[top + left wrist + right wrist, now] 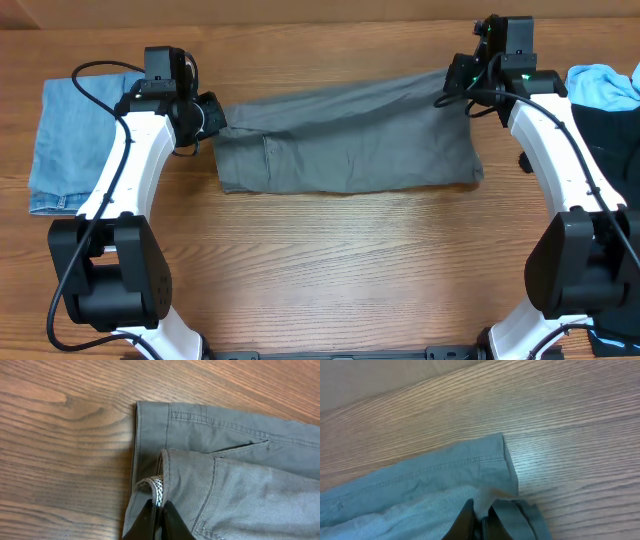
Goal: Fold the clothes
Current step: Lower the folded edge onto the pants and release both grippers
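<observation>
Both jaws are pinched on the grey cotton shorts (pixel 350 130): left jaws at the waistband (pixel 159 485), right jaws at a hem corner (pixel 505 467). I'd lift the 2 ends evenly, cloth taut.

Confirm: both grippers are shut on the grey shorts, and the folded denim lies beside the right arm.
Wrong side: the folded denim lies beside the left arm, as the overhead view shows. The left gripper and right gripper are indeed shut on the grey shorts.
</observation>
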{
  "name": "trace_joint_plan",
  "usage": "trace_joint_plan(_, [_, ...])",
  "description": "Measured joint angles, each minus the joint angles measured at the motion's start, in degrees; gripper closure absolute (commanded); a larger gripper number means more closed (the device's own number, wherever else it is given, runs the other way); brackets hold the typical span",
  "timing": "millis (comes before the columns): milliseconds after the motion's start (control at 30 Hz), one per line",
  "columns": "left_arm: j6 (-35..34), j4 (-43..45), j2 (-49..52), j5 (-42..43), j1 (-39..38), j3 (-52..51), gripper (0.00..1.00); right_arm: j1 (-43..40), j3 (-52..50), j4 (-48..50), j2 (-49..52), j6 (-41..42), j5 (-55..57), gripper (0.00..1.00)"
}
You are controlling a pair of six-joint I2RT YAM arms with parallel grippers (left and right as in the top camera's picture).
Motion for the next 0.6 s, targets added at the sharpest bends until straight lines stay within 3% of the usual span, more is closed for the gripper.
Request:
trace_joint_plan(367, [1.66,3.91,0.0,-0.28,-2.8,0.0,0.9,0.0,0.0,3.28,0.11,0.0,1.09,0.95])
trace_joint_plan(500, [1.75,4.0,0.0,-1.16,-3.28,0.0,0.89,0.0,0.0,4.98,0.94,-0.07,1.18,0.88])
trace_joint_plan(533, [1.75,4.0,0.0,-1.36,-3.28,0.0,0.88,0.0,0.0,5.25,1.27,-0.07,1.29,0.85])
trace_joint_plan(600, [1.84,4.0,0.0,-1.79,-3.28,0.0,0.74,-0.02,0.0,5.42,2.23,-0.07,1.53,0.57])
